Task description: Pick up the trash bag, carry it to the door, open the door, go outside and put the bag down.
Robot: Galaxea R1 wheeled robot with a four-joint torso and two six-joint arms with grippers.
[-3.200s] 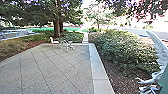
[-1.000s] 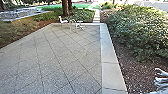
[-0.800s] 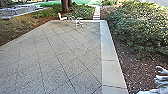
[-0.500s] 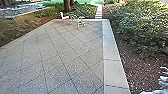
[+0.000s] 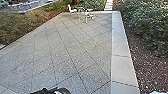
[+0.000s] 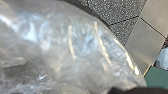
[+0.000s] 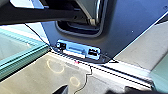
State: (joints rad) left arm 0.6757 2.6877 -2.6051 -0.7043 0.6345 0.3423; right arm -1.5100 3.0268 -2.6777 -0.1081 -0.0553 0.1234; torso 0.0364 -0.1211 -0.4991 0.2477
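The clear trash bag (image 6: 57, 50) is close to the left hand (image 5: 53, 91), large before its wrist camera; I cannot tell whether that hand grips it, or whether it is open or closed. I cannot tell the state of the right hand (image 7: 87, 90) either. I count one bag and one white chair (image 5: 72, 10), the chair near the far edge of the patio (image 5: 62, 50), beside pale furniture (image 5: 87, 16) whose pieces I cannot count. One pale border (image 5: 122, 62) follows the right edge
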